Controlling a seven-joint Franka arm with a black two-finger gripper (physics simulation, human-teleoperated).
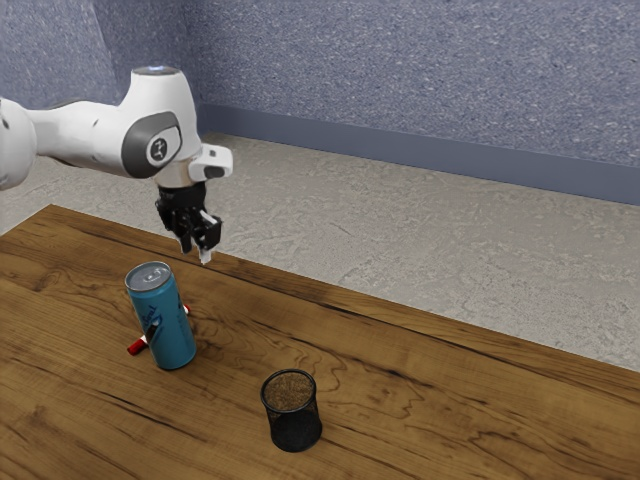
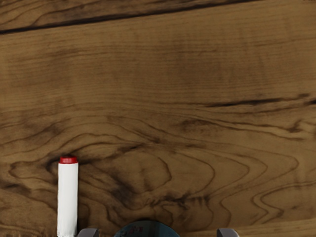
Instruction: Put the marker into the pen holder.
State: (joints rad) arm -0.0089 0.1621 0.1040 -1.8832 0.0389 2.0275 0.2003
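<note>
One slim white marker (image 2: 67, 197) with red ends lies on the table (image 1: 400, 350), partly behind one smooth blue can (image 1: 170, 335). One round, black mesh pen holder (image 1: 295, 430) stands nearer, to the exterior view's right. The gripper (image 1: 196, 252) hangs beyond the can, its two fingers spread. Swirling grain marks the wood; past it, rough pale floor (image 1: 450, 255) meets speckled blue-grey wall (image 1: 400, 70).

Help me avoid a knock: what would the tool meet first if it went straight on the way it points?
Probably the wooden tabletop: the tool points down toward it. The blue can stands very near that line, and depth is unclear, so a brush against it is possible.
</note>
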